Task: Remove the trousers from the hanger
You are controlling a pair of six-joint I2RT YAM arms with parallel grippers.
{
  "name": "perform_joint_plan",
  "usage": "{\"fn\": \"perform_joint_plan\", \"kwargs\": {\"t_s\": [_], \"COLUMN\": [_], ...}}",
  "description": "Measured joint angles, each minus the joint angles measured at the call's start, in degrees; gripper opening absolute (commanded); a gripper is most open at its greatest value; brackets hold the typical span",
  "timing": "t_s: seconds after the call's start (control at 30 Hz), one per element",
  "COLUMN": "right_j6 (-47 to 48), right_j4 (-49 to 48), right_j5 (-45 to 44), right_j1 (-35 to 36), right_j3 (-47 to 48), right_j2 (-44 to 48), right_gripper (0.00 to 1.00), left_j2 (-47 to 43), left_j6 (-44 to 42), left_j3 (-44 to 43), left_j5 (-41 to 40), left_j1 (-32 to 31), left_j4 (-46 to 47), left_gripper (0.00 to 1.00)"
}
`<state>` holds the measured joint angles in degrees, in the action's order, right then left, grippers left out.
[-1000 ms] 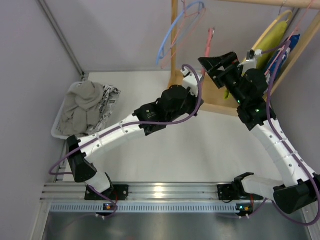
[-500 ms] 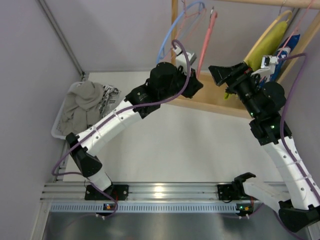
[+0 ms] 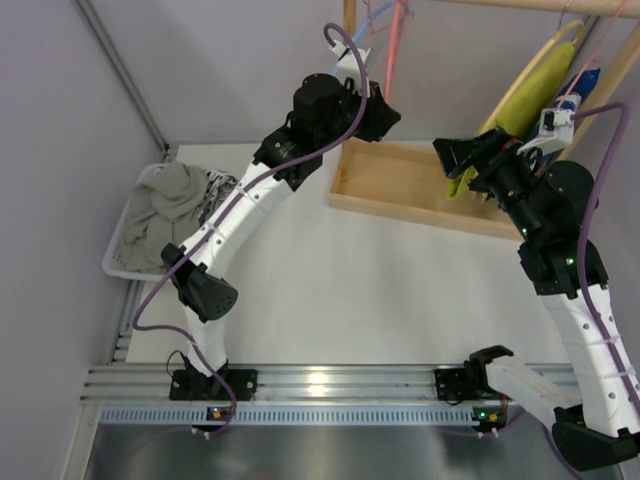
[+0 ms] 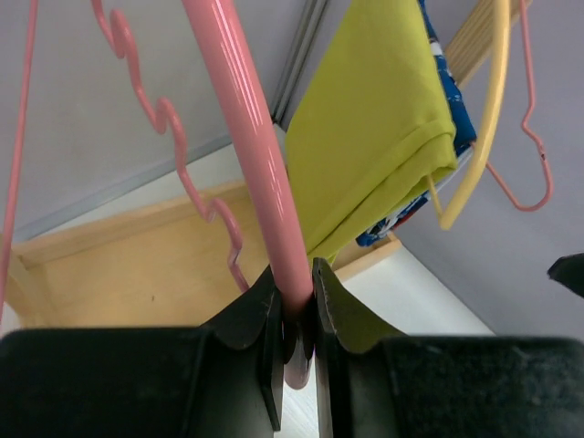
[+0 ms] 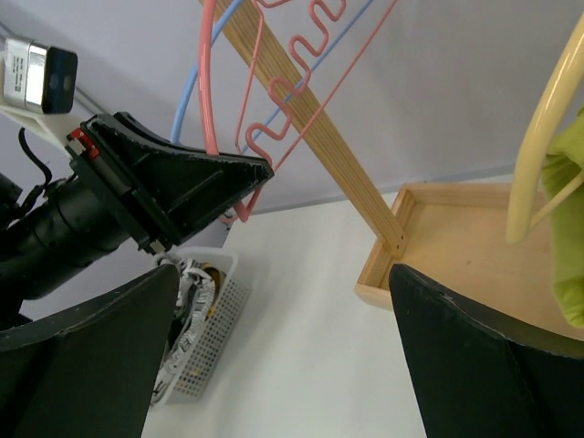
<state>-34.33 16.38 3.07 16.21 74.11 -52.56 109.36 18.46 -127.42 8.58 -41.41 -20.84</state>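
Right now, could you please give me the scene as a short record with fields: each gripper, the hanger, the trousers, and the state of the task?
left gripper: shut on the thick bar of the pink hanger, raised high
right gripper: open, holding nothing, close to the yellow-green garment
hanger: no trousers on it
trousers: crumpled in the white basket at the left, beside the patterned cloth
task: trousers are already off the hanger

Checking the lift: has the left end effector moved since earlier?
Yes. The left end effector, clamping the pink hanger, went up-frame, from over the wooden tray to past its far edge.
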Motion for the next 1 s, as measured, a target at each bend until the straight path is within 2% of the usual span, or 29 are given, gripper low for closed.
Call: {"fn": "perform_joint_plan", "kwargs": {"t_s": [0.27,0.7,0.73,0.83,0.87,1.0], "right_j6": [0.9,0.9,0.9,0.8,0.8,0.7], "right_j4": [3.2,4.5,4.5,4.5,4.5,4.5], "right_j5": [1.0,2.5,2.6,2.8,2.9,3.3], "right_j1": [-1.3,-2.1,-2.1,-2.1,-2.1,-2.1], "right_j3": [1.0,1.0,1.0,1.0,1.0,1.0], "right_j2": [-0.2,-0.6,-0.6,-0.6,-0.7,-0.8], "right_gripper": [0.99,0.99,0.99,0.99,0.99,1.00], "left_j2": [1.5,0.7,0.2,-1.8,-2.5,-4.4], "left_j6": [1.5,4.4,4.6,5.7,5.8,6.8], "left_j3": [-1.1,7.0,7.6,9.3,9.9,11.1], "left_j5": [2.0,5.2,5.4,5.6,5.5,5.3], "left_j1": [2.4,3.0,3.0,3.2,3.3,3.4], "left_j4": [0.1,4.2,4.4,4.6,4.6,3.5], "left_gripper": [0.00,0.00,0.02,0.24,0.43,0.66]}}
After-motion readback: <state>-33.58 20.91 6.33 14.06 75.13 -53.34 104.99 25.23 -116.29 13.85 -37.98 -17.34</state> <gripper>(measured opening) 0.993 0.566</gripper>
